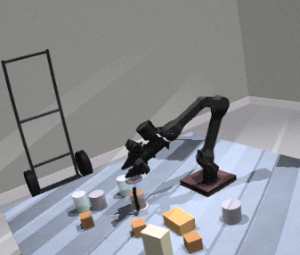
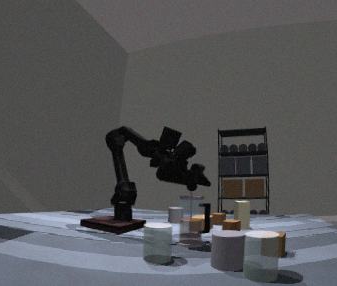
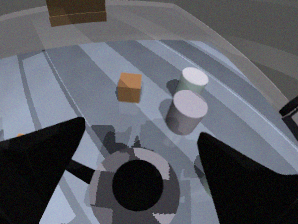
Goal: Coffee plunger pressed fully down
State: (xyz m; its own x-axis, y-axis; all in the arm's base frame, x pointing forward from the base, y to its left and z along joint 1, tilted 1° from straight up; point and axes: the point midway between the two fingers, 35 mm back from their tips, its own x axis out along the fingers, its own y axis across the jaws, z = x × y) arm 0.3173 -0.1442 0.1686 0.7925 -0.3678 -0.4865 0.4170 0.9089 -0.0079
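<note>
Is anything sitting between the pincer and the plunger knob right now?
Nothing visible. In the wrist view the open pincer straddles the plunger knob, with its fingers apart on either side and no other object in the gap.

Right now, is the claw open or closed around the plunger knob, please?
Open: the claw fingers stand wide apart, clear of the plunger knob.

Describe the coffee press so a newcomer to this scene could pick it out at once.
Start at the arm's dark square base and follow the arm out to its open gripper. The coffee press stands directly beneath. Unlike the grey cylinders nearby, it is see-through, with a black side handle and a round lid.
</note>
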